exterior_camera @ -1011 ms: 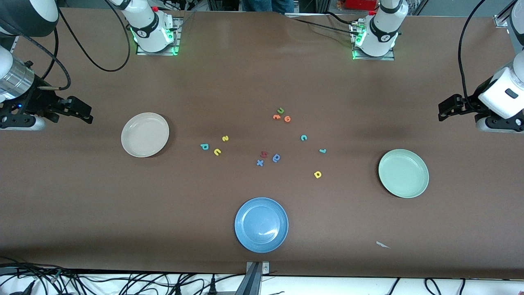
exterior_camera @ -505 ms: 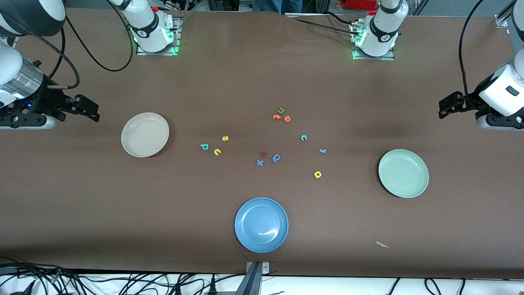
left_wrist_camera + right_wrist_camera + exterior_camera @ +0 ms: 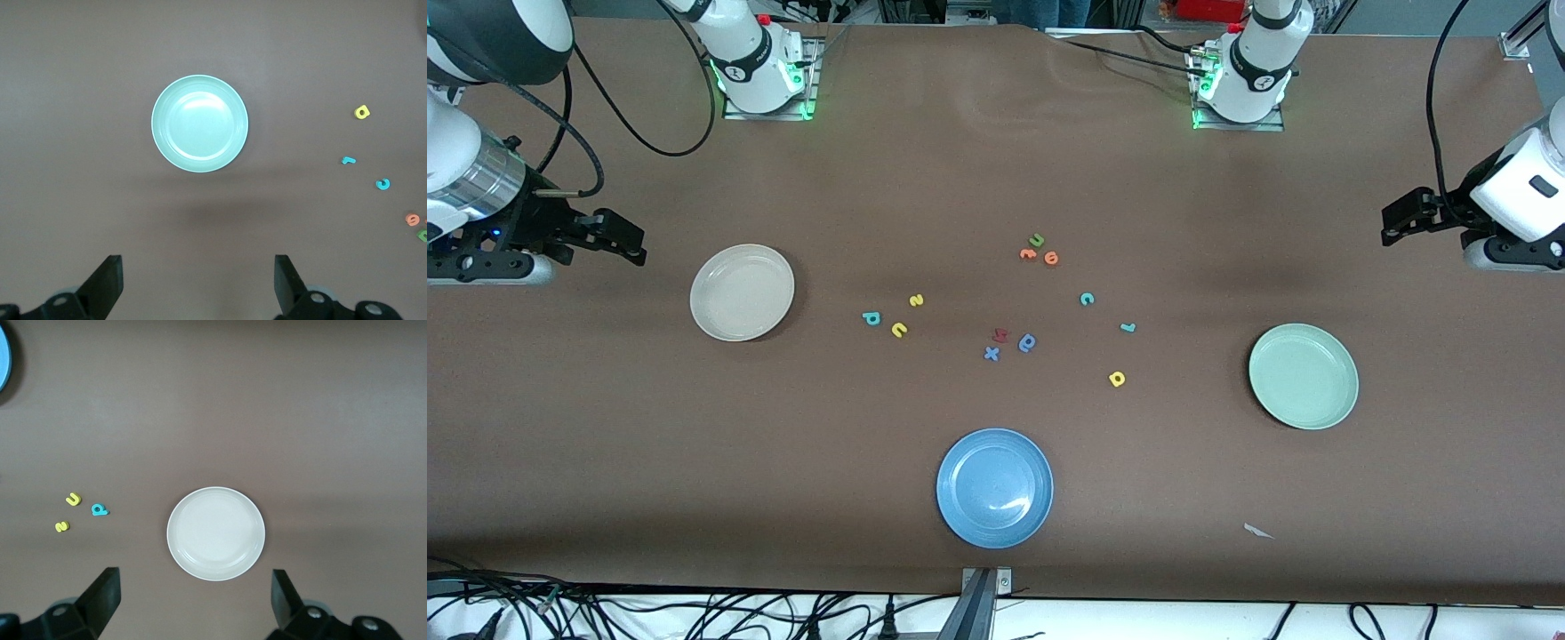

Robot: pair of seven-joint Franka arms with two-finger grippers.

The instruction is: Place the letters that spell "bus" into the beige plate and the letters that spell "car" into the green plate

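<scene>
Both end effectors hang in the air with their fingers spread wide and nothing between them. From the front camera we see the right end effector (image 3: 627, 242) at the right arm's end of the table, its forearm lying nearly level, over bare table just beside the beige plate (image 3: 742, 292). Our left end effector (image 3: 1396, 222) hangs at the left arm's end, over the table, with the green plate (image 3: 1303, 376) nearer the camera than the spot below it. Between the plates lie the letters: the teal "b" (image 3: 871, 317), yellow "u" (image 3: 899, 330) and yellow "s" (image 3: 916, 300) close together toward the beige plate; the teal "c" (image 3: 1087, 299), teal "r" (image 3: 1128, 327) and yellow "a" (image 3: 1117, 379) toward the green one. A blue plate (image 3: 994, 488) lies nearest the camera on the brown table (image 3: 960, 160).

From the left wrist we look straight down on the empty green plate (image 3: 199, 123), well apart from the dark fingertips (image 3: 107, 283).

From the right wrist we see the empty beige plate (image 3: 215, 533) between the spread fingertips (image 3: 103, 590).
</scene>
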